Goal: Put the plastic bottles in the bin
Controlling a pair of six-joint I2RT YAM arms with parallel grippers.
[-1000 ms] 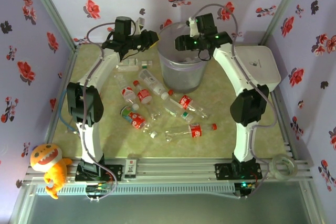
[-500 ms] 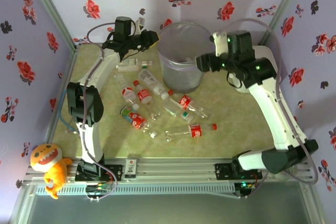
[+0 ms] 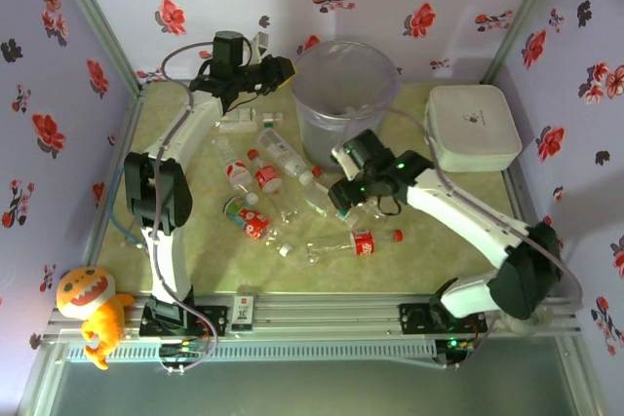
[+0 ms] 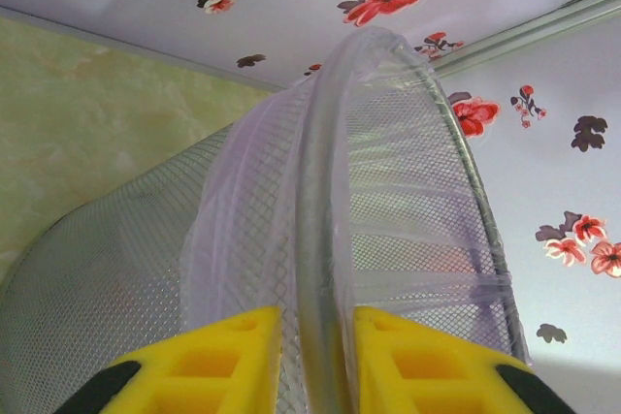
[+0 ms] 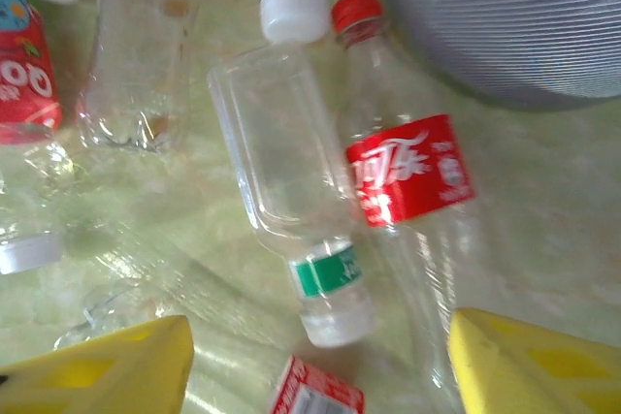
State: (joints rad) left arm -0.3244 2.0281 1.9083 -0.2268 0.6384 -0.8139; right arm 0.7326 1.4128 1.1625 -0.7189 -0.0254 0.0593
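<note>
Here's the desk [image 3: 439, 241], green and walled in on three sides, with bare room on my right half in front of the white box [image 3: 473, 127], which sits in the far right corner. The bin [image 3: 336, 143] stands upright at the middle of the far edge, its mouth open. My left tool [image 4: 317, 322] is pinched narrow on the bin's rim, the wall running up between its two fingers. My right tool [image 5: 315, 356] hangs wide open and empty, low over the bottles [image 3: 268, 179], which lie scattered on the desk left of and in front of the bin. Right under it lies a red-labelled bottle [image 5: 412, 172], its red cap close to the bin's foot, and just beside it a green-banded bottle [image 5: 291, 172].
</note>
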